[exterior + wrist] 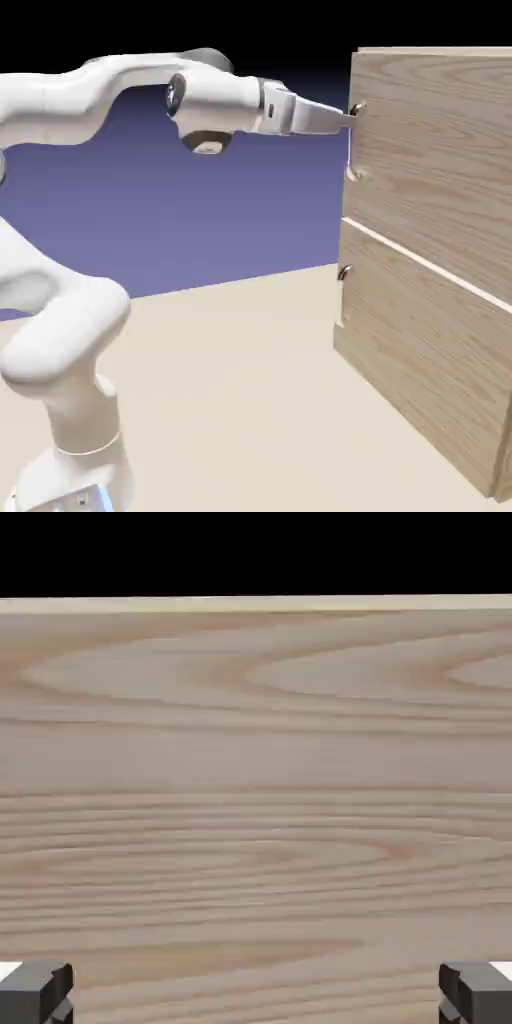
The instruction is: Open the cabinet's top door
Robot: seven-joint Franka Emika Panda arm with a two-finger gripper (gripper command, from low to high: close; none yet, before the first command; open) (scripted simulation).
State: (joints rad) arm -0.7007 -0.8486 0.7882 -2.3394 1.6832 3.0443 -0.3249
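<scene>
Cabinet (440,250) fills the right side of the exterior view, light oak grain, standing on the table (250,390). Top door (440,150) is its upper panel, shut flush as far as shows, with a small metal handle (357,110) at the door's left edge, high up. The lower door (420,360) sits just under it, with its own small handle (344,272) (also at the left edge). The white arm (120,90) reaches level toward the cabinet. Gripper (345,119) is right at the top door's handle; contact can't be told. Jaws stand wide apart: in the hand view the two grey fingertips (36,992) sit at the far bottom corners, nothing between them, only the cabinet's wood ahead.
</scene>
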